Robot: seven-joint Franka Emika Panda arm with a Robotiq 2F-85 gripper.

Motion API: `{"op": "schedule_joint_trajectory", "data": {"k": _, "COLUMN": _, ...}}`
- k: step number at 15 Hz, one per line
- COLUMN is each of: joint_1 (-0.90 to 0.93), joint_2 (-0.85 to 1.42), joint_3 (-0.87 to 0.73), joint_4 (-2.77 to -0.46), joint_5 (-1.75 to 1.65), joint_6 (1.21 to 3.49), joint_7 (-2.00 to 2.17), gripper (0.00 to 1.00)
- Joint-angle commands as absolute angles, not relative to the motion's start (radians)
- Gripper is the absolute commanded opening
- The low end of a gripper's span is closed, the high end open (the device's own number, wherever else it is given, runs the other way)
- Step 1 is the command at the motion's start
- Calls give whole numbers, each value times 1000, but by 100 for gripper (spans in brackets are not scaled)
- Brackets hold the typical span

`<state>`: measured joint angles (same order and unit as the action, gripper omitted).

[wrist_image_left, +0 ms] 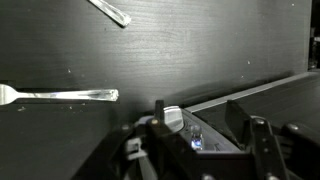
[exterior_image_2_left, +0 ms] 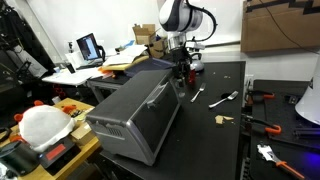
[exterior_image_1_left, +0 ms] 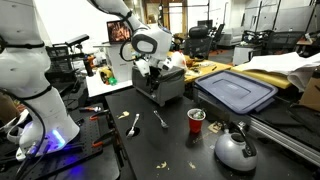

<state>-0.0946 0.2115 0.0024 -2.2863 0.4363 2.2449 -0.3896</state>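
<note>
Tool [wrist_image_left: 205, 118] right down on the grey, smooth sheet-metal box [exterior_image_2_left: 140, 110]. The box sits on the matte black counter [wrist_image_left: 200, 50], its straight rim running just beneath the fingers [wrist_image_left: 170, 120]. They stand apart, released, nothing clamped. A slim silver metal fork [wrist_image_left: 60, 95] lies flat just beside the box, and a second shiny utensil [wrist_image_left: 108, 10] lies farther off. Bare counter between them.
</note>
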Motion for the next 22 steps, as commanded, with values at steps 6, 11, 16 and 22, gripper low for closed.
{"op": "schedule_joint_trajectory", "data": {"k": 6, "joint_1": -107, "joint_2": 215, "joint_3": 19, "joint_4": -2280, "joint_5": 519, "joint_6": 2311, "joint_7": -439, "gripper": 1}}
{"op": "schedule_joint_trajectory", "data": {"k": 11, "joint_1": -130, "joint_2": 226, "joint_3": 27, "joint_4": -2278, "joint_5": 591, "joint_6": 2290, "joint_7": -481, "gripper": 3}}
{"op": "schedule_joint_trajectory", "data": {"k": 16, "joint_1": -173, "joint_2": 260, "joint_3": 27, "joint_4": -2272, "joint_5": 791, "joint_6": 2220, "joint_7": -625, "gripper": 3}}
{"op": "schedule_joint_trajectory", "data": {"k": 22, "joint_1": -199, "joint_2": 289, "joint_3": 5, "joint_4": -2266, "joint_5": 922, "joint_6": 2148, "joint_7": -737, "gripper": 3}}
